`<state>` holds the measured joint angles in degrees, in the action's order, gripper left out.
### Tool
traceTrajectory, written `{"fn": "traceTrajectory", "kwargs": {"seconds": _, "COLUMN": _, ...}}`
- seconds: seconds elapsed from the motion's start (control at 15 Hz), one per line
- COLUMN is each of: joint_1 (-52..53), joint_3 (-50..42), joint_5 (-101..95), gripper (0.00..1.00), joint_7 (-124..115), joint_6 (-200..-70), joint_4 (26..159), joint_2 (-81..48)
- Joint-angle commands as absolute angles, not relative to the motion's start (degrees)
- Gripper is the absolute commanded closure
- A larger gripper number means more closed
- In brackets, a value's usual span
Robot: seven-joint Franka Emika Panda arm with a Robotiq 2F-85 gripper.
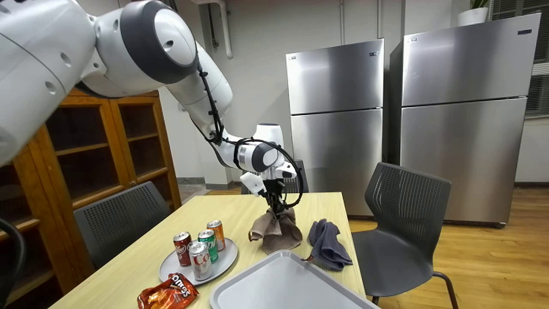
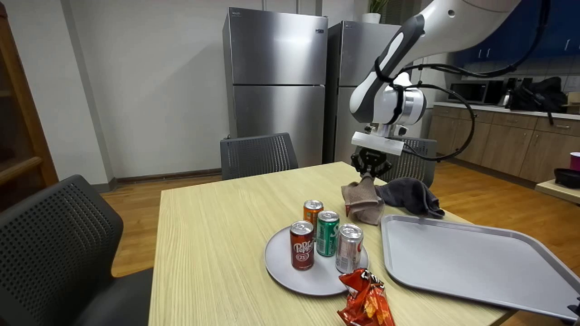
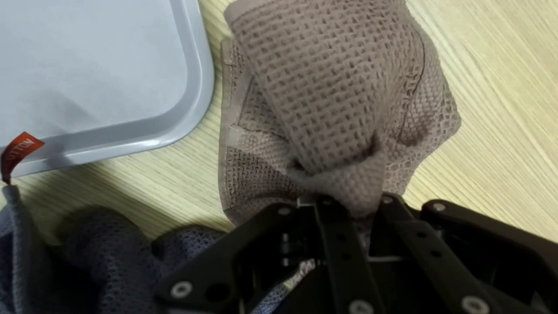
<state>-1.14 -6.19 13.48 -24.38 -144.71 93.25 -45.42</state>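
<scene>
From where I stood, the arm was glossy white, all fat, rounded shapes in the upper left of the frame in an exterior view. Small recessed holes dotted it there, and a broad dark-grey band curved round a white disc. A black cable clung to it, cinched by black ties, and swelled into a loop near the middle of the frame. Right of centre in an exterior view, a silver ring shone above a white bar. The gripper, low in the wrist view, was black: straight, flat fingers with small holes, angular links, pale round screws.
</scene>
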Motion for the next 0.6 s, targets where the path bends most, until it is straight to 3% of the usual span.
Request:
{"fn": "traceTrajectory", "kwargs": {"seconds": 0.0, "joint_1": -0.3, "joint_3": -7.3, "joint_5": 12.3, "gripper": 0.97, "joint_7": -26.8, "joint_6": -141.0, "joint_4": 88.6, "joint_2": -48.4}}
{"fn": "traceTrajectory", "kwargs": {"seconds": 0.53, "joint_1": 0.3, "joint_3": -8.3, "joint_5": 12.1, "gripper": 0.97, "joint_7": -28.9, "joint_6": -139.2, "joint_4": 84.6, "joint_2": -52.5}}
